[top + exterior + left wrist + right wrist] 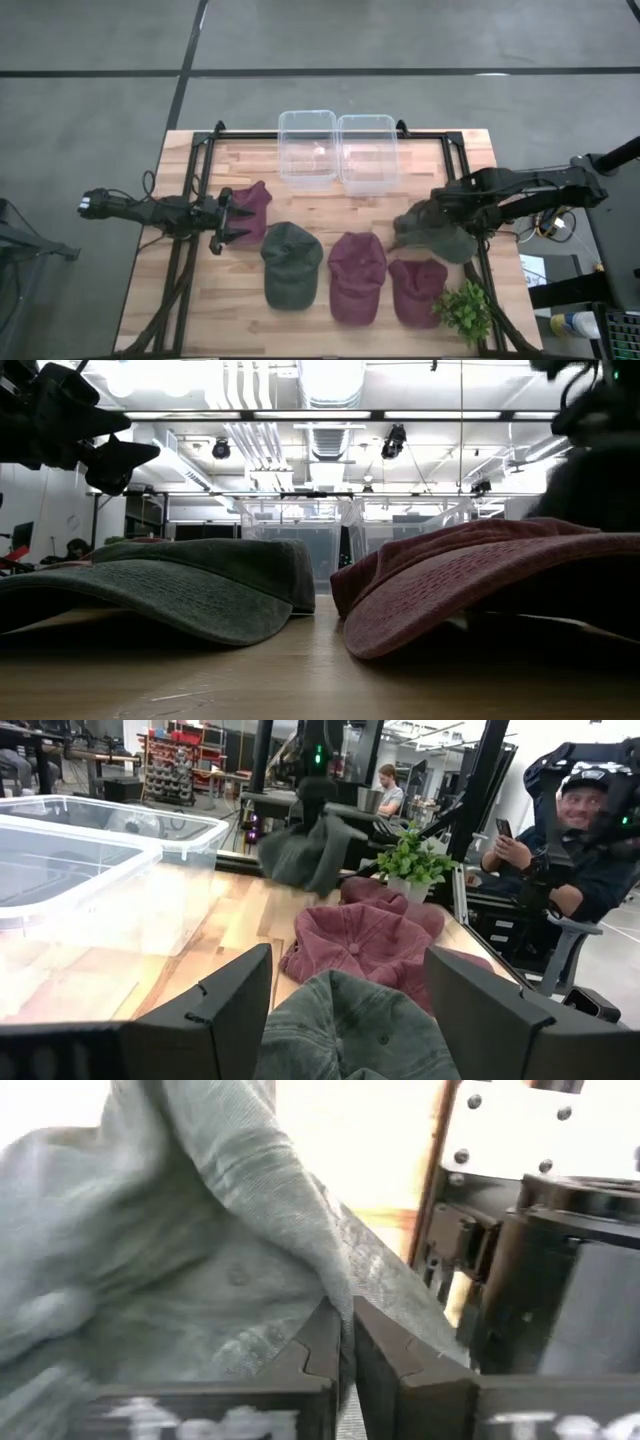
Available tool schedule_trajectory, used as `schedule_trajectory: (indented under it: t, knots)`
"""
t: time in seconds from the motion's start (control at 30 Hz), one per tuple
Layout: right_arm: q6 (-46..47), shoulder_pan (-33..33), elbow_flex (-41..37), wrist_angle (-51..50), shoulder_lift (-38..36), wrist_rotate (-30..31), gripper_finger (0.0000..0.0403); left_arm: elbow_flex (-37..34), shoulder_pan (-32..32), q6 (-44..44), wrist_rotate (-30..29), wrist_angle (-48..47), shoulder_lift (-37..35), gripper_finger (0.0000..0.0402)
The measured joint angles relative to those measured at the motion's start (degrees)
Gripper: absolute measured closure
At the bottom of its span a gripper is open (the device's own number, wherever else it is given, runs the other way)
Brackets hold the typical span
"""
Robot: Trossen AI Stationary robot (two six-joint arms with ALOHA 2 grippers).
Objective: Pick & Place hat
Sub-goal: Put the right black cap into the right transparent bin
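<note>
A grey-green hat (440,238) hangs over the table's right side, with my right gripper (346,1330) shut on it. The left wrist view shows it in the air (305,852). On the table lie a dark green hat (290,263), two maroon hats (357,276) (416,288) in a row near the front, and a third maroon hat (254,208) at the left. My left gripper (238,220) stands open and level at that hat's left edge, touching nothing that I can see. My right gripper pinches a fold of the grey-green hat's cloth (325,1275) between its two fingers, which point down from above. The hat hangs slack below the fingers, lifted clear of the table and of the maroon hats beneath it.
Two clear plastic bins (307,148) (368,152) stand side by side at the table's far edge. A small green plant (465,311) stands at the near right corner. Black frame rails (190,200) run along the table's sides. A seated person (575,840) shows beyond the table.
</note>
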Motion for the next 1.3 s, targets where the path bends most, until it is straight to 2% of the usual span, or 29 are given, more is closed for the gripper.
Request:
schedule_trajectory:
  t: [0.43, 0.57, 0.73, 1.13, 1.2, 1.3]
  knots:
    - [-8.3, 0.0, 16.3, -1.3, -1.3, 3.3, 0.0390, 0.0, 0.0, -0.5, 0.3, 2.0, 0.0, 0.0147]
    - [-11.3, 0.0, 20.5, 3.7, -1.4, 5.6, 0.0390, 0.0, 0.0, -0.6, 0.3, 3.3, 0.0, 0.0147]
    - [-12.4, 0.0, 24.4, 14.8, -0.8, 14.0, 0.0390, 0.0, 0.0, -0.7, 0.3, 3.5, 0.0, 0.0147]
    - [-19.9, -1.3, 28.9, 33.1, 6.7, 42.4, 0.0390, 0.0, 0.0, -0.3, 0.3, 3.4, 0.0, 0.0147]
    - [-22.5, -2.7, 28.6, 35.4, 8.3, 45.2, 0.0390, 0.0, 0.0, -0.4, 0.3, 3.4, 0.0, 0.0147]
    - [-27.2, -6.0, 28.0, 37.5, 11.0, 46.1, 0.0390, 0.0, 0.0, -0.4, 0.3, 3.4, 0.0, 0.0147]
